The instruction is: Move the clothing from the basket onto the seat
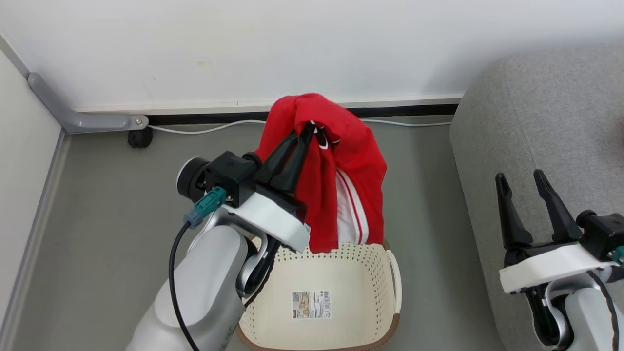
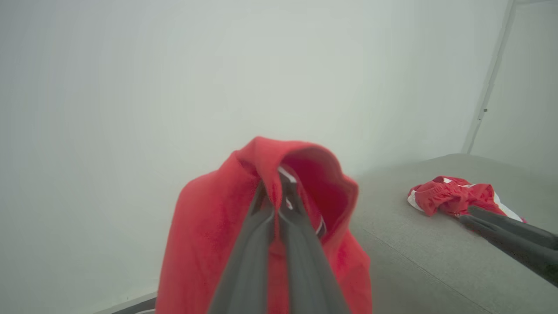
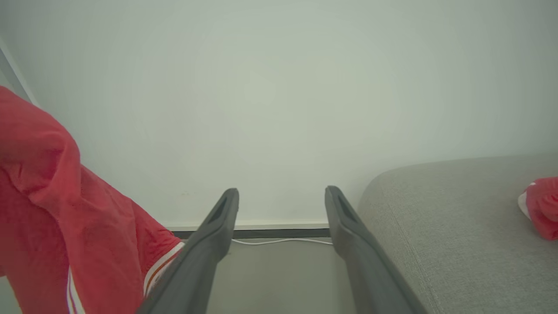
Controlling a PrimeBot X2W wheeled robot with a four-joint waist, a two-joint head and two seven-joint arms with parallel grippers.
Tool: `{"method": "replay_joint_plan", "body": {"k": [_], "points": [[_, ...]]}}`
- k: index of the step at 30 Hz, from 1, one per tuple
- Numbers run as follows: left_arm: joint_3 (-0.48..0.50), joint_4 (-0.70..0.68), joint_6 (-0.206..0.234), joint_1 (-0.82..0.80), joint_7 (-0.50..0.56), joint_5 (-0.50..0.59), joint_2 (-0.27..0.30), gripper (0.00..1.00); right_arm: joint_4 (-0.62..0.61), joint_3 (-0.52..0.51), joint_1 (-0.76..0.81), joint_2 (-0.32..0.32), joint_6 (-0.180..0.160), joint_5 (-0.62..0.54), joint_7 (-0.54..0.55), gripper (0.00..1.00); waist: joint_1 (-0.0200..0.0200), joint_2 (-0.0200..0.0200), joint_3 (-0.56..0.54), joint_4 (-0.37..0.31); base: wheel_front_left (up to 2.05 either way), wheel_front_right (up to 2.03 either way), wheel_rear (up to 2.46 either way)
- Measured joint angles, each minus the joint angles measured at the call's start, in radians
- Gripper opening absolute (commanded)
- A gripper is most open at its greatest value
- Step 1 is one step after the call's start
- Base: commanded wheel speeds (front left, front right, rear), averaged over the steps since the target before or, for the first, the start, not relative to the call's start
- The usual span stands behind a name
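- My left gripper (image 1: pixel 306 131): fingers pinched closed on a red garment (image 1: pixel 353 146), lifted above the basket (image 1: pixel 375 278). The fabric hangs down with its lower hem at the basket's far rim.
- Basket: stands on the grey floor (image 1: pixel 107 204) beside the sofa (image 1: pixel 546 112), with a paper label (image 1: pixel 311 304) on its bottom.
- My right gripper (image 1: pixel 519 178): fingers spread apart, holding nothing, at the sofa's near edge.
- On the sofa seat: a second red garment (image 2: pixel 453 198), crumpled.

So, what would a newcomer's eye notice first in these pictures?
First, the bright red garment hanging from the shut left hand over the cream basket, mid-picture. Then the second red garment lying on the grey sofa at the right, and the open right hand at the sofa's edge.
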Motion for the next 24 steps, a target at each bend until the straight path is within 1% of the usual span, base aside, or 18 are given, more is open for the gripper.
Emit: {"method": "replay_joint_plan", "body": {"k": [9, 19, 22, 24], "points": [[-0.041, -0.079, 0.001, -0.079, -0.004, 0.008, -0.001, 0.0, 0.018, 0.001, 0.028, 0.01, 0.0, -0.006, 0.0, 1.0, 0.0, 0.0, -0.018, 0.003, 0.0, 0.0, 0.0], [-0.058, -0.119, 0.023, -0.099, -0.004, 0.006, -0.002, 0.0, 0.026, 0.01, 0.035, 0.015, 0.0, -0.006, 0.0, 1.0, 0.0, 0.0, -0.02, 0.0, 0.0, 0.0, 0.0], [-0.067, -0.126, 0.029, -0.099, -0.004, 0.006, -0.002, 0.0, 0.01, 0.025, 0.032, 0.017, 0.0, -0.004, 0.0, 1.0, 0.0, 0.0, -0.015, -0.002, 0.0, 0.0, 0.0], [-0.071, -0.128, 0.03, -0.099, -0.004, 0.006, -0.002, 0.0, -0.022, 0.044, 0.023, 0.017, 0.0, 0.007, 0.0, 1.0, 0.0, 0.0, -0.011, -0.002, 0.0, 0.0, 0.0]]}}
